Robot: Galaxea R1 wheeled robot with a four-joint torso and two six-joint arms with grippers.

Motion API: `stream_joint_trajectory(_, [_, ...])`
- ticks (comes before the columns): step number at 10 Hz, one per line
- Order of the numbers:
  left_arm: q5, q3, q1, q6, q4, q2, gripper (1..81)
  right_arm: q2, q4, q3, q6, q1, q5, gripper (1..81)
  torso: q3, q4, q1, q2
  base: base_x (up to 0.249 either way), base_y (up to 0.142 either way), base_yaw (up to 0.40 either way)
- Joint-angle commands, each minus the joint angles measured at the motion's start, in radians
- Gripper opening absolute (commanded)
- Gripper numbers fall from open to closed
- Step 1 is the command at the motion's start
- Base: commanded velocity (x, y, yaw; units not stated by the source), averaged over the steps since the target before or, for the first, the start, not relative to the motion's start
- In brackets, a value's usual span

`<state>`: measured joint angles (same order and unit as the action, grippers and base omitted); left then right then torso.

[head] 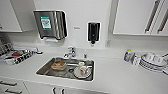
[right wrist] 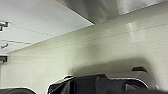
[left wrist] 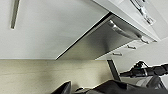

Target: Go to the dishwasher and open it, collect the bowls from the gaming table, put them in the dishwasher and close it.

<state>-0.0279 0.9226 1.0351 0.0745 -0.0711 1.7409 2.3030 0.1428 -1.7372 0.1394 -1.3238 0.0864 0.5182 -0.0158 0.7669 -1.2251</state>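
In the left wrist view the dishwasher (left wrist: 97,43) shows as a brushed stainless-steel front with a bar handle (left wrist: 122,29), set among white cabinet fronts above a pale floor. Dark parts of my left gripper (left wrist: 75,89) lie low and apart from that front. Over the same pale floor, beside a white cabinet front, sit dark parts of my right gripper (right wrist: 82,85). The bowls and the gaming table are out of view.
The head view faces a white counter with a steel sink (head: 45,69) holding a clear container and a white plate. A tap (head: 71,52), a towel dispenser (head: 51,23), a soap dispenser (head: 93,31), stacked white plates (head: 150,64) and a dish rack (head: 15,54) surround it.
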Motion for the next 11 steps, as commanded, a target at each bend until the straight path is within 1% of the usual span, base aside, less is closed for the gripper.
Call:
stream_joint_trajectory(1, [-0.03,-0.057,-0.147,-0.005,-0.009,-0.029,81.1,-0.046,0.011,0.021,0.002,0.077,-0.042,81.1,0.0,0.0,0.0,0.0,0.0,0.0,0.0])
stream_joint_trajectory(2, [-0.032,-0.057,-0.175,-0.004,-0.003,-0.006,81.1,-0.049,0.011,0.022,0.006,0.077,-0.042,81.1,0.0,0.0,0.0,0.002,0.0,0.0,0.0])
stream_joint_trajectory(3, [-0.032,-0.056,-0.194,-0.005,0.01,0.008,81.1,-0.049,0.011,0.019,0.008,0.077,-0.042,81.1,0.049,0.0,0.065,-0.099,0.0,0.0,0.0])
stream_joint_trajectory(5, [-0.039,-0.05,-0.232,-0.005,0.024,0.036,81.1,-0.051,0.011,0.015,0.008,0.077,-0.042,81.1,0.079,0.0,0.072,-0.111,0.0,0.0,0.0])
stream_joint_trajectory(6, [-0.064,-0.05,-0.249,-0.004,0.024,0.048,81.1,-0.049,0.011,0.015,0.008,0.08,-0.042,81.1,0.095,0.0,0.087,-0.135,0.0,0.0,0.0])
stream_joint_trajectory(7, [-0.07,-0.05,-0.264,-0.004,0.036,0.059,81.1,-0.049,0.011,0.016,0.008,0.08,-0.042,81.1,0.094,0.0,0.108,-0.168,0.0,0.0,0.0])
stream_joint_trajectory(8, [-0.093,-0.05,-0.279,-0.004,0.042,0.059,81.1,-0.049,0.011,0.022,0.008,0.085,-0.042,81.1,0.064,0.0,0.129,-0.202,0.0,0.0,0.0])
stream_joint_trajectory(9, [-0.098,-0.05,-0.29,-0.004,0.047,0.056,81.1,-0.055,0.011,0.028,0.02,0.093,-0.043,81.1,0.07,0.0,0.085,-0.133,0.0,0.0,0.0])
stream_joint_trajectory(10, [-0.098,-0.05,-0.296,-0.004,0.051,0.053,81.1,-0.079,0.011,0.05,0.048,0.114,-0.048,81.1,0.074,0.0,0.098,-0.157,0.0,0.0,0.0])
stream_joint_trajectory(11, [-0.098,-0.05,-0.298,-0.004,0.053,0.05,81.1,-0.119,0.011,0.088,0.072,0.143,-0.057,81.1,0.077,0.0,0.102,-0.163,0.0,0.0,0.0])
